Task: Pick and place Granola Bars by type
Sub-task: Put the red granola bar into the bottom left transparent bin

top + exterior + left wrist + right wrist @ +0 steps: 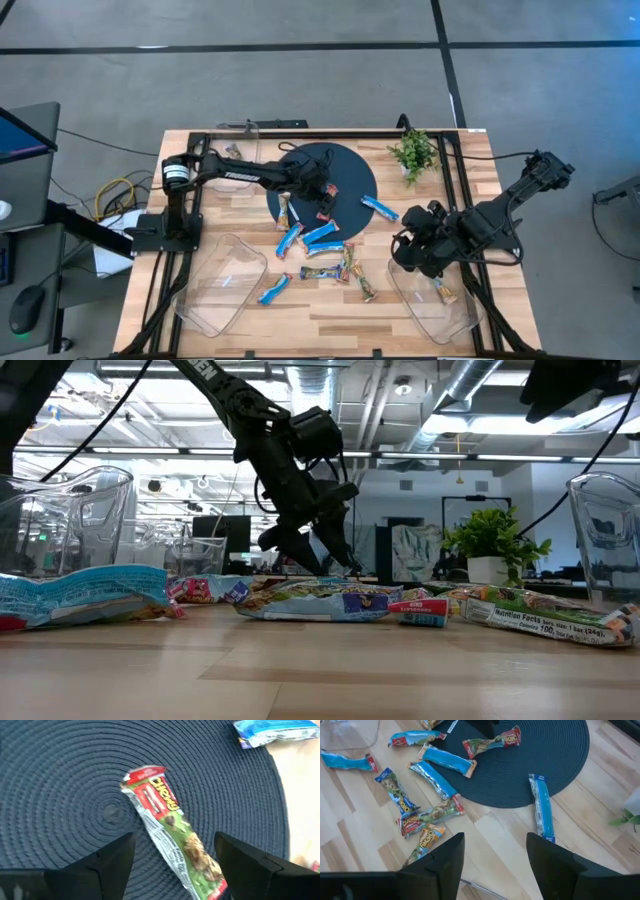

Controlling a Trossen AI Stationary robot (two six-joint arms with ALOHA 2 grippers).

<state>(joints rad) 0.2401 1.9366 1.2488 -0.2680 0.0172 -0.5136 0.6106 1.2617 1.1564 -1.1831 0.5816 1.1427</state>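
Granola Bars (322, 252) lie scattered on the wooden table (330, 310) at the near edge of a round dark mat (345, 170). The left gripper (326, 203) hangs over the mat above a red-and-green bar. The right gripper (408, 250) waits beside the mat, above a clear tray (430, 305).

A: What do the arms look like?

B: Both are dark, nearly black, built of jointed segments. The left arm (235, 176) carries white lettering along its forearm link and a pale silver band at the joint over its base.

A: And the right arm (490, 218)?

B: The same dark finish, bulky at the wrist, with black cables looping off it.

A: The fingers?

B: The left gripper (172, 865) has two flat, matte black fingers with angular edges; the right gripper (495, 857) has the same broad black blades.
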